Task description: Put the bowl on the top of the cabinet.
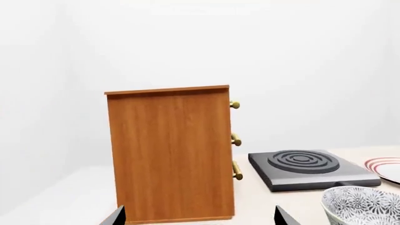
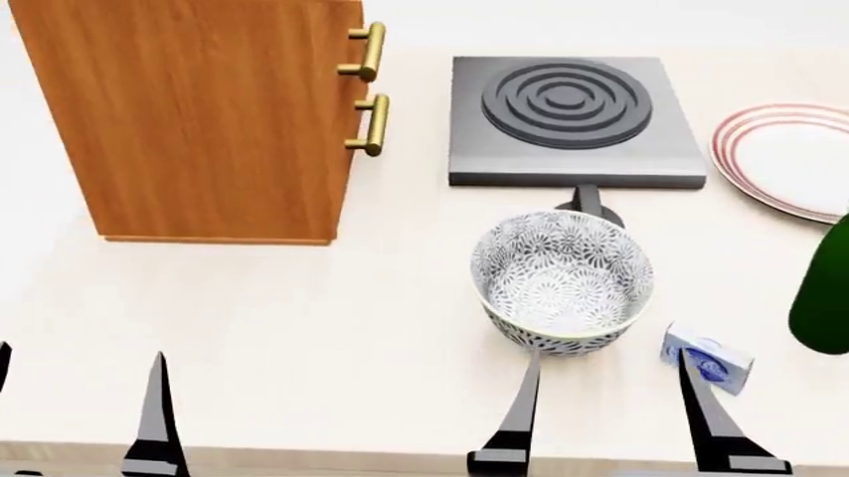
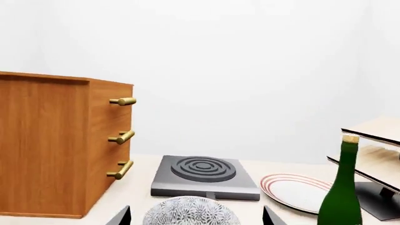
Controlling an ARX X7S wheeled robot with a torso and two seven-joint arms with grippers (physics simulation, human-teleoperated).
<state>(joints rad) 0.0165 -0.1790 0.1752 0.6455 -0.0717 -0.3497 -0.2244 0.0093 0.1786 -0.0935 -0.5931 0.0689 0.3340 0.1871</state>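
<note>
The bowl point(image 2: 563, 283), white with a dark leaf pattern, stands upright on the pale table, in front of the hotplate. It also shows in the right wrist view point(image 3: 190, 212) and at the edge of the left wrist view point(image 1: 362, 206). The orange-brown cabinet point(image 2: 199, 119) stands upright at the back left, its brass handles facing the hotplate; the wrist views show it too point(image 1: 168, 154) point(image 3: 50, 145). My right gripper point(image 2: 610, 363) is open and empty, its fingers just short of the bowl on either side point(image 3: 196, 213). My left gripper point(image 2: 80, 353) is open and empty, facing the cabinet's side point(image 1: 198, 214).
A dark grey hotplate point(image 2: 571, 109) sits behind the bowl. A red-ringed white plate point(image 2: 789, 159) lies at the right. A green bottle point(image 2: 825, 298) and a small blue-white box point(image 2: 707, 358) stand right of the bowl. A pale wood rack point(image 3: 375, 140) is at the far right.
</note>
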